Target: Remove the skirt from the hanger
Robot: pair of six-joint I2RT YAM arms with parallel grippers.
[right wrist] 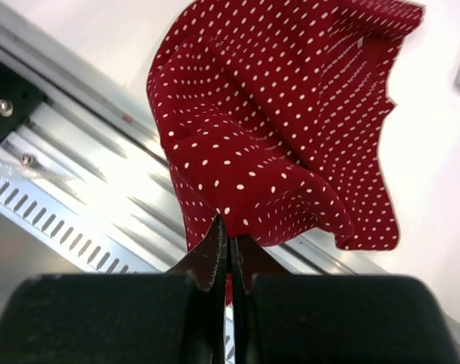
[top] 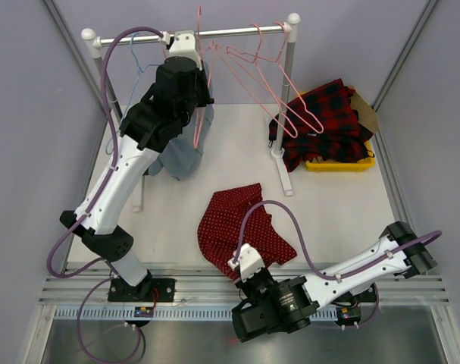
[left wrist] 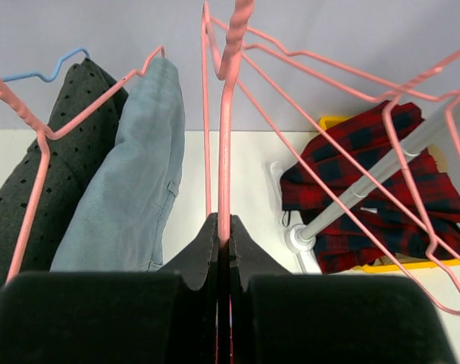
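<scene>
The red skirt with white dots [top: 241,227] lies crumpled on the white table, off any hanger; it fills the right wrist view [right wrist: 275,129]. My right gripper [right wrist: 228,231] is shut on its near edge, low by the table's front rail [top: 245,262]. My left gripper [left wrist: 223,231] is up at the rail [top: 186,47], shut on the wire of a bare pink hanger [left wrist: 226,136] with its hook raised above the rail [top: 230,32].
Several bare pink hangers [top: 279,83] hang on the rail. A light blue garment [left wrist: 135,189] and a dark dotted one [left wrist: 59,152] hang at the left. Plaid red clothes [top: 332,121] lie over a yellow bin [top: 339,164] at the right. The rack's post [top: 284,114] stands mid-table.
</scene>
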